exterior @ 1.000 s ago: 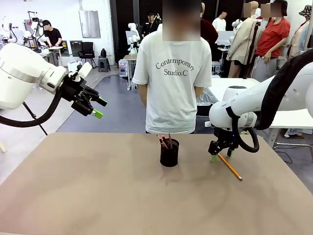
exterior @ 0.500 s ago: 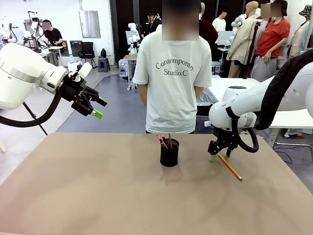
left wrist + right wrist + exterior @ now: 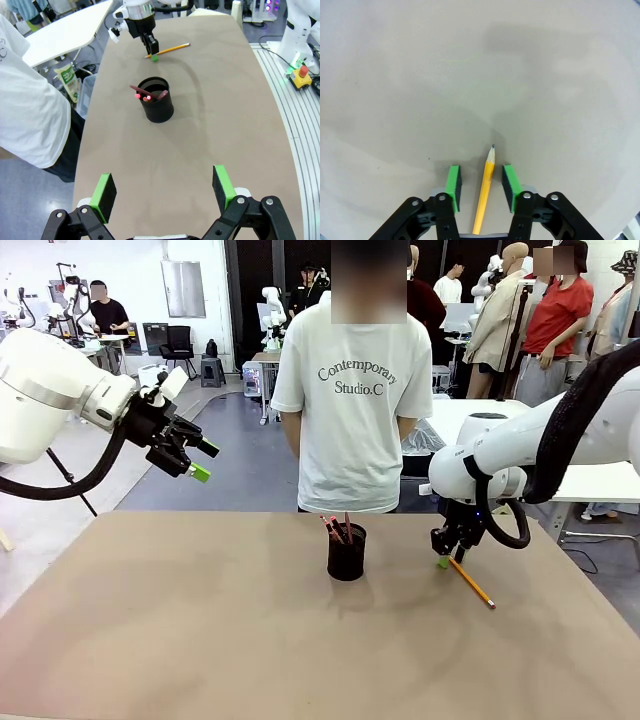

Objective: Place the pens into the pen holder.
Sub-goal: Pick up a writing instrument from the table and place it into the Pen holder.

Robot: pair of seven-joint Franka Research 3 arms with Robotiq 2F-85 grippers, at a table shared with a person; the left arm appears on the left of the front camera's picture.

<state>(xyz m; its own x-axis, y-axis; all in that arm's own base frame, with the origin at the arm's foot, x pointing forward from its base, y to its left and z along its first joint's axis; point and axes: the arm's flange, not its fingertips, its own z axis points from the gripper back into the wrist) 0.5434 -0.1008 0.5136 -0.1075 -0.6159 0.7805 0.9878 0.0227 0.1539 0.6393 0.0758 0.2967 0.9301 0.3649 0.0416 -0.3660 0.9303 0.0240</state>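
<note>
Our right gripper [image 3: 481,182], jaws apart astride the yellow pencil [image 3: 486,186] w/o clamping yet, could roll it away if off-center.

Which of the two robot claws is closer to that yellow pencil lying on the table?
The right. The right gripper is down at the table with its open fingers on either side of the yellow pencil, not yet closed on it. The left gripper hangs open, high above the table's far-left side.

Left arm [image 3: 60,400] raised; right arm [image 3: 520,455] lowered
</note>
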